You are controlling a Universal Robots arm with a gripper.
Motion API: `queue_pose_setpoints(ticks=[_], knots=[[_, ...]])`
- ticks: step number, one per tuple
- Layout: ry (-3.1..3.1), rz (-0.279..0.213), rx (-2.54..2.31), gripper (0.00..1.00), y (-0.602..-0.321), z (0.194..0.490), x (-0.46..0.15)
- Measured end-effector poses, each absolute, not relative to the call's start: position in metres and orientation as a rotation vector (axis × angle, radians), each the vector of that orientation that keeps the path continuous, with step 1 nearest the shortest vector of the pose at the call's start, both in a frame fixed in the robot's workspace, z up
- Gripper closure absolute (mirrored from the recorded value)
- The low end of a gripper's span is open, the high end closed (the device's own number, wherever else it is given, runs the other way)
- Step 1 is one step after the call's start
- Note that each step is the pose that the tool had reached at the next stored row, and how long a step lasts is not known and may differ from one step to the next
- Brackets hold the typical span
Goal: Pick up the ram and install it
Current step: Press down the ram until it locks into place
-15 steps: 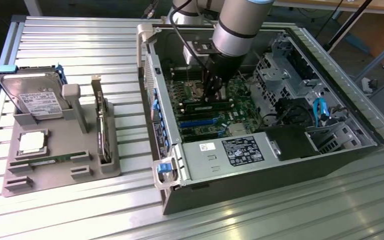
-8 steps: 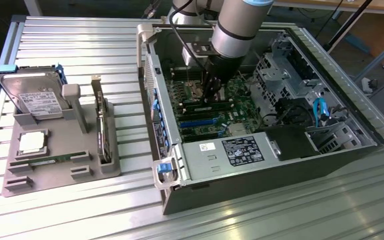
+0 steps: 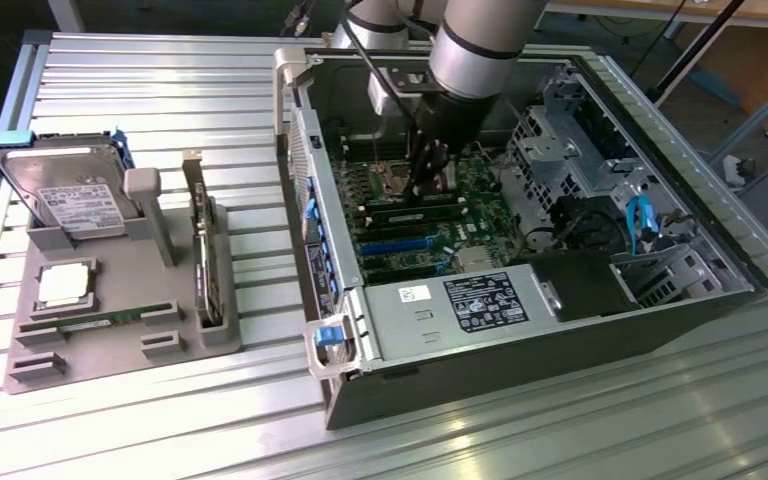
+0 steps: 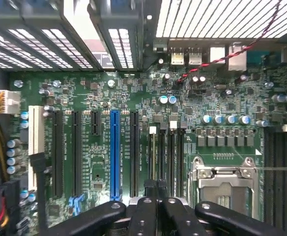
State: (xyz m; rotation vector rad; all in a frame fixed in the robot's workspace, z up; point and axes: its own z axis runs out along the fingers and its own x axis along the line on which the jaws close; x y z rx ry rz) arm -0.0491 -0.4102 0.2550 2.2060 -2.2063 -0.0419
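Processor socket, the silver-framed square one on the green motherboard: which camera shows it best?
The wrist view: the silver-framed processor socket is close and seen head-on. The exterior view gives it far off, beside the gripper.

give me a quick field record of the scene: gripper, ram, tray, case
gripper: gripper shut, lowered inside the open computer case, over the memory slots on the motherboard
ram in grip: cannot tell; a thin dark edge sits between the fingertips
ram on tray: one green ram stick stands on edge on the grey parts tray
other tray parts: hard drive standing at the back, processor chip lying flat
processor socket: processor socket beside the slots
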Motion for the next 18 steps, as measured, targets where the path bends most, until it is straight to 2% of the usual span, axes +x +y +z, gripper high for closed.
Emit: queue_pose_setpoints(ticks=[9,18], knots=[[-2.205,-0.039,2.205,0.89,-0.410,0.315,-0.049],[-2.205,-0.039,2.205,0.89,-0.410,0.318,-0.049]])
